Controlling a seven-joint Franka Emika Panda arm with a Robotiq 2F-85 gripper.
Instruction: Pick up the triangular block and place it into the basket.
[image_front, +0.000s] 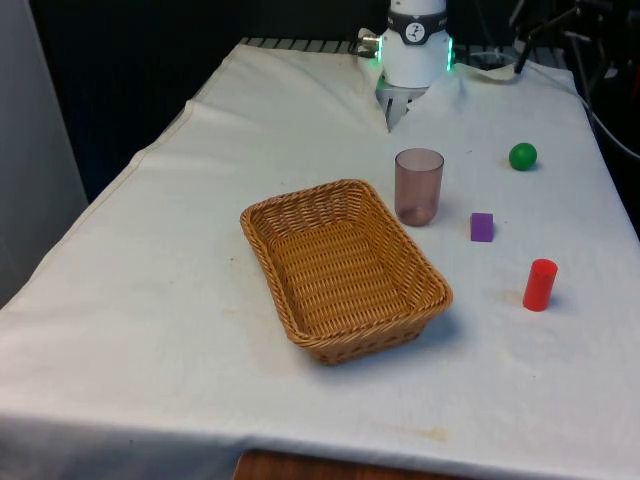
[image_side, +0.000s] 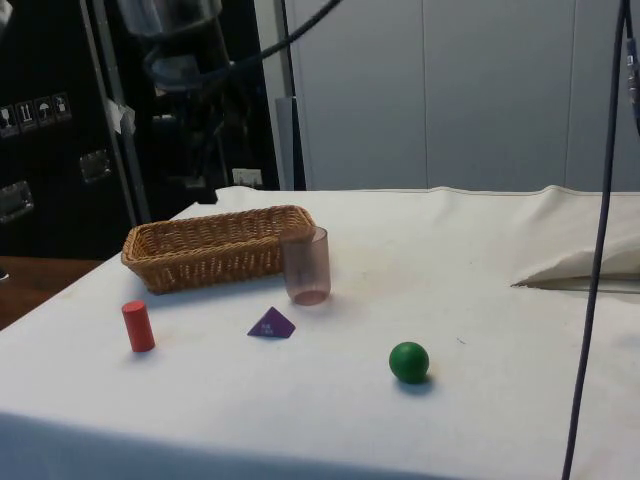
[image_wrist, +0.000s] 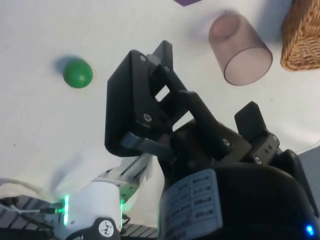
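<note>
The triangular block (image_front: 482, 226) is purple and lies on the cloth toward the front view's right, between the pink cup and the red cylinder. From the side it is a small pyramid (image_side: 272, 323); its edge also appears in the wrist view (image_wrist: 187, 2). The wicker basket (image_front: 300, 197) sits mid-table with nothing in it, and its wall faces the side camera (image_side: 215, 245). My gripper (image_front: 395, 108) hangs at the far end, close to the robot's base and well away from the block. Its fingers stand apart around nothing, so my gripper (image_wrist: 206, 80) is open.
A translucent pink cup (image_front: 418, 186) stands upright by the basket's far right corner. A green ball (image_front: 523, 156) rests farther back on the right. A red cylinder (image_front: 540, 285) stands upright nearer the front edge. The cloth folds up at the side view's right (image_side: 580, 265).
</note>
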